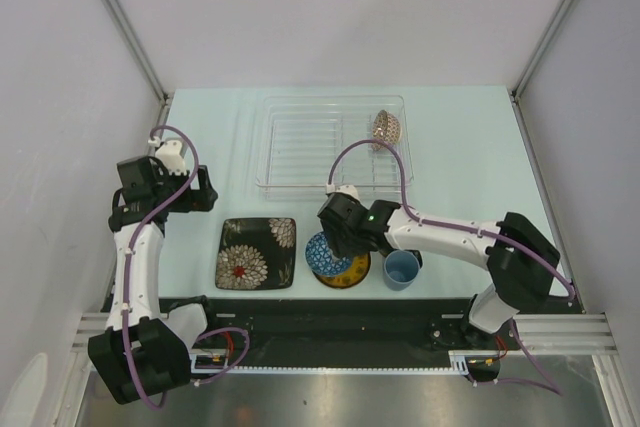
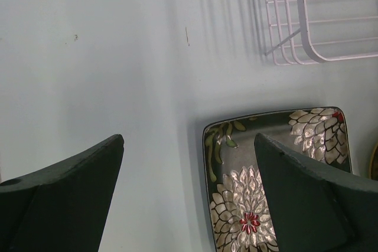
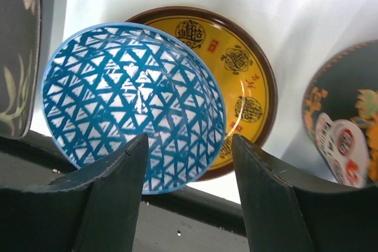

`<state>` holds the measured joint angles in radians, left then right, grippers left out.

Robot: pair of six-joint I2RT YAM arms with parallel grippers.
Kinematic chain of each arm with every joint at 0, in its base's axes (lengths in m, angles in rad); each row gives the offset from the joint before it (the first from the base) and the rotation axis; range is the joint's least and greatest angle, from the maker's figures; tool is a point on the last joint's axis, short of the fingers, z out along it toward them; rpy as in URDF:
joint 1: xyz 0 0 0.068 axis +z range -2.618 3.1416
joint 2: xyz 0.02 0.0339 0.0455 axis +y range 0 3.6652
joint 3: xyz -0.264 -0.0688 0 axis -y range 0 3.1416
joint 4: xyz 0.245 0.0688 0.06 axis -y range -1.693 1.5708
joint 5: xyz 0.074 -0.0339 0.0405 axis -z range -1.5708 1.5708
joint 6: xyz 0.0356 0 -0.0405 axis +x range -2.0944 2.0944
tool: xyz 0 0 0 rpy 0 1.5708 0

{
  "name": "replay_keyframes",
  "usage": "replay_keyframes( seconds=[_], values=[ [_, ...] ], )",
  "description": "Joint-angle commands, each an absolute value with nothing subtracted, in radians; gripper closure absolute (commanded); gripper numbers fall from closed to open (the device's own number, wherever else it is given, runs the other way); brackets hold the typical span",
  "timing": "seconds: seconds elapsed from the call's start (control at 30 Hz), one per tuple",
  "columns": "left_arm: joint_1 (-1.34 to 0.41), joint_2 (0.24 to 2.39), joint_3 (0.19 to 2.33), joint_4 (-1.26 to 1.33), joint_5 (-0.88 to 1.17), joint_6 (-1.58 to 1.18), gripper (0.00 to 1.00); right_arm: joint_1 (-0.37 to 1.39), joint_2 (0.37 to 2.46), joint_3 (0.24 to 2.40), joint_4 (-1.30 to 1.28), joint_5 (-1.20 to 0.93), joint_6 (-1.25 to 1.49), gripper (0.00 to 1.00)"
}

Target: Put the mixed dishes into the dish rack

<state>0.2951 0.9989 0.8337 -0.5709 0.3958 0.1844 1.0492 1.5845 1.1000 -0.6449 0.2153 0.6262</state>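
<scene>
The clear dish rack (image 1: 300, 137) stands at the back, with the cream-pink bowl (image 1: 386, 127) in its right end. The black floral plate (image 1: 257, 253) lies at the front. The blue bowl (image 1: 326, 253) sits on the yellow saucer (image 1: 352, 274), beside the light-blue cup (image 1: 401, 269). My right gripper (image 1: 335, 239) is open just above the blue bowl (image 3: 133, 104), its fingers straddling the bowl's near rim above the saucer (image 3: 242, 69). The dark mug (image 3: 345, 128) is to the right. My left gripper (image 2: 189, 163) is open and empty over bare table, behind and left of the plate.
The rack's wire grid corner (image 2: 295, 45) shows at the top right of the left wrist view. The table's dark front rail (image 3: 195, 216) runs just below the bowl. White walls and slanted frame posts (image 1: 120, 17) enclose the table.
</scene>
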Motion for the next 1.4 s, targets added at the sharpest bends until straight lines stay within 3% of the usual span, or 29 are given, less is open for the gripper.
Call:
replay_keyframes(
  seconds=[0.0,0.23,0.33,0.37,0.43,0.47,0.67,0.9,1.0,1.17,1.37],
  values=[
    [0.302,0.983,0.851,-0.555,0.396,0.193,0.02,1.035,1.649,1.124,-0.607,0.184,0.626,0.38],
    [0.302,0.971,0.856,-0.563,0.397,0.193,0.03,1.016,1.684,1.123,-0.584,0.144,0.627,0.47],
    [0.302,0.966,0.851,-0.563,0.399,0.193,0.02,1.014,1.686,1.123,-0.583,0.144,0.627,0.69],
    [0.302,0.966,0.850,-0.561,0.399,0.195,0.02,1.015,1.678,1.123,-0.586,0.147,0.629,0.83],
    [0.302,0.963,0.847,-0.561,0.397,0.193,0.02,1.019,1.666,1.123,-0.591,0.166,0.629,0.97],
    [0.304,0.962,0.845,-0.558,0.397,0.193,0.02,1.022,1.648,1.124,-0.591,0.172,0.627,1.00],
    [0.304,0.960,0.836,-0.554,0.399,0.193,0.03,1.048,1.568,1.193,-0.696,0.314,0.609,1.00],
    [0.304,0.960,0.830,-0.549,0.402,0.184,0.02,1.037,1.519,1.468,-0.917,0.564,0.545,1.00],
    [0.302,0.962,0.825,-0.548,0.403,0.183,0.03,1.022,1.586,1.662,-1.087,0.787,0.543,1.00],
    [0.302,0.960,0.824,-0.549,0.403,0.183,0.03,0.960,1.922,2.042,-1.512,1.162,0.699,1.00],
    [0.304,0.946,0.818,-0.555,0.390,0.201,0.03,0.873,1.996,2.020,-1.520,1.196,0.721,1.00]
  ],
)
